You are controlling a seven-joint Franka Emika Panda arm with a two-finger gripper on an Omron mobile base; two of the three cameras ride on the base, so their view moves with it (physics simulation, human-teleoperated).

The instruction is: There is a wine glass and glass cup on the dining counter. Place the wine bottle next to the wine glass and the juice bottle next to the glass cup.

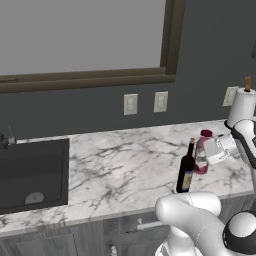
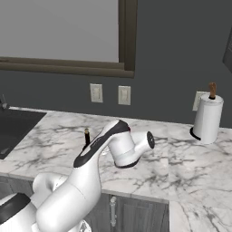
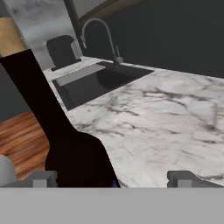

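While the claw (image 3: 111, 179) gapes, the wine bottle (image 1: 186, 169) stands upright.

Marble worktop (image 1: 120, 155) under a dark wall

Black sink (image 1: 32, 172) far left; paper towel roll (image 2: 207, 118) right; two outlets (image 1: 130, 104) between.

The white marble worktop (image 1: 125, 155) with grey veins runs along the dark wall, on top of grey cabinets. A black sink (image 1: 32, 172) is sunk into it at the left end. The tall dark wine bottle (image 1: 186, 169) stands upright near the front edge. The pink-red juice bottle (image 1: 202, 154) stands just behind it, very close. A white paper towel roll (image 2: 207, 118) stands on its holder far to the right, near the wall, well apart from both bottles.
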